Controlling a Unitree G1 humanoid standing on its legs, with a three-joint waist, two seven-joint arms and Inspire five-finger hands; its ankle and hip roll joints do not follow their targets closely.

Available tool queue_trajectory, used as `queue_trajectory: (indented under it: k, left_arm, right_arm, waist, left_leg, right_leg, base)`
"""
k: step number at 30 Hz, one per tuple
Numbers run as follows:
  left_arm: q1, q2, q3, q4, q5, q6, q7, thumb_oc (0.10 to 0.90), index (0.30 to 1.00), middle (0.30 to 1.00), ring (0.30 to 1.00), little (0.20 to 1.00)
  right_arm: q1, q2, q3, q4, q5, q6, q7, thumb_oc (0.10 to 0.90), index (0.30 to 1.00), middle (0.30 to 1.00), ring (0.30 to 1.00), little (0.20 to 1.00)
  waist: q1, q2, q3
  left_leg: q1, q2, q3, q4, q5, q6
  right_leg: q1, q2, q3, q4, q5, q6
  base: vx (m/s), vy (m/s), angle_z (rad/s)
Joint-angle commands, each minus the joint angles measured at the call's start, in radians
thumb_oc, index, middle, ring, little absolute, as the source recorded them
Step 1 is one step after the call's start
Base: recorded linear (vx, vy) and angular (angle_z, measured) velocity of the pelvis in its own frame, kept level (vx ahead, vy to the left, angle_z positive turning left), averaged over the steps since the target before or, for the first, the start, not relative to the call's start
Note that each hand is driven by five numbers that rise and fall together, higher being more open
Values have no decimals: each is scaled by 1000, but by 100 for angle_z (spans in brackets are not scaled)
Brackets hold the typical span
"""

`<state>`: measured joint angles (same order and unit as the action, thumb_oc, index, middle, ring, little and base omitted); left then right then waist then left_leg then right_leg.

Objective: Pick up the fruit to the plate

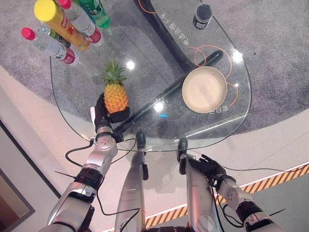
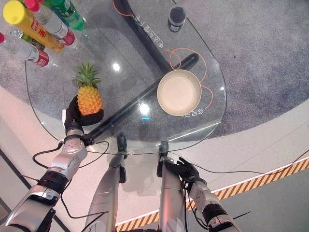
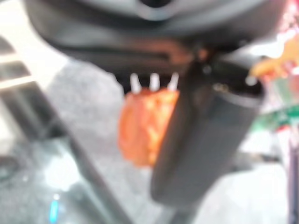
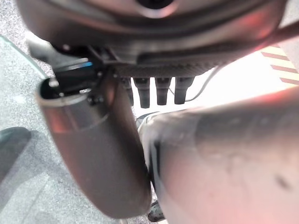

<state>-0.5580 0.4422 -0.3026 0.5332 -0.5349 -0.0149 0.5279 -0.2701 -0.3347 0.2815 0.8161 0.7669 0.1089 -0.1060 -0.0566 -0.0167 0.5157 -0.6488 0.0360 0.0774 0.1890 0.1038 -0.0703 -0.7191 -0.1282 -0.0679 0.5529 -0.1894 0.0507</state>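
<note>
The left robot hand (image 1: 102,115) is open around the pineapple (image 1: 115,92) at centre left of the glass surface (image 1: 145,58), seemingly on its side; the plate (image 1: 204,89) sits right. The right robot hand (image 1: 212,169), lower right, hangs relaxed.

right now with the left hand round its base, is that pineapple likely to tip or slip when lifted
Probably top-heavy: the pineapple lies on its side, with the left hand open only round its bottom, so it may lean. Its rough skin likely resists slipping. It looks stiff, so it should not sag.

The glass tabletop (image 1: 145,63) is clear and glossy, catching bright glints. The pineapple (image 1: 116,96) has rough, scaly skin. The cream plate (image 1: 204,89) looks smooth and matt. The plastic bottles (image 1: 67,24) shine, over coarse grey carpet (image 1: 280,53).
</note>
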Motion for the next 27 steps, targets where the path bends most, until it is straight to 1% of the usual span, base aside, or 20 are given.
queue_trajectory:
  k: [1, 2, 3, 4, 5, 13, 18, 27]
  left_arm:
    - [-44, -50, -65, -18, 7, 8, -93, 800, 900, 900, 900, 900]
    - [-44, -50, -65, -18, 7, 8, -93, 800, 900, 900, 900, 900]
    - [-55, -50, -71, -5, 0, 8, -96, 355, 519, 519, 519, 455]
    - [-59, -52, -73, 2, -7, 5, -95, 207, 392, 392, 392, 307]
    - [-59, -53, -73, 5, -9, 4, -99, 100, 300, 300, 300, 200]
    - [-60, -61, -79, 24, -14, -8, -126, 100, 300, 300, 300, 200]
    - [-50, -61, -71, 33, -16, -26, -136, 100, 300, 300, 300, 200]
    - [-49, -51, -58, 49, -20, -29, -135, 100, 300, 300, 300, 200]
  right_arm:
    - [81, -28, 87, 79, -39, 58, -11, 800, 900, 900, 900, 900]
    - [81, -28, 87, 79, -39, 58, -11, 800, 900, 900, 900, 900]
    - [75, -29, 90, 88, -36, 53, -9, 800, 900, 900, 900, 900]
    - [73, -29, 91, 91, -35, 53, -8, 800, 900, 900, 900, 900]
    - [75, -28, 90, 90, -36, 52, -9, 800, 900, 900, 900, 900]
    - [70, -26, 92, 102, -46, 47, -2, 800, 900, 900, 900, 900]
    - [74, -27, 86, 103, -43, 42, -2, 800, 900, 900, 900, 900]
    - [68, -27, 82, 116, -39, 31, -10, 800, 900, 900, 900, 900]
  waist:
    - [-27, -10, 4]
    - [-27, -10, 4]
    - [-28, -11, 4]
    - [-29, -12, 4]
    - [-29, -12, 4]
    - [-28, -12, 4]
    - [-25, -10, 4]
    - [-20, -11, 4]
  left_leg:
    - [-42, -57, 10, 172, -98, 36]
    - [-42, -57, 10, 172, -98, 36]
    - [-45, -58, 11, 174, -98, 36]
    - [-44, -58, 12, 174, -99, 35]
    - [-43, -58, 11, 173, -99, 35]
    - [-44, -63, 8, 169, -99, 36]
    - [-37, -65, 7, 163, -100, 36]
    - [-19, -65, 7, 165, -104, 35]
  right_leg:
    - [34, 35, -2, -280, 268, 19]
    - [34, 35, -2, -280, 268, 19]
    - [32, 35, -2, -281, 268, 19]
    - [33, 35, -2, -282, 269, 19]
    - [34, 34, -2, -283, 269, 20]
    - [33, 35, -2, -287, 271, 21]
    - [39, 35, -3, -291, 270, 22]
    - [60, 33, -6, -291, 266, 23]
  base:
    - [0, 0, 0]
    - [0, 0, 0]
    - [0, 0, 0]
    - [0, 0, 0]
    - [0, 0, 0]
    - [0, 0, 0]
    - [0, 0, 0]
    - [-4, 0, 0]
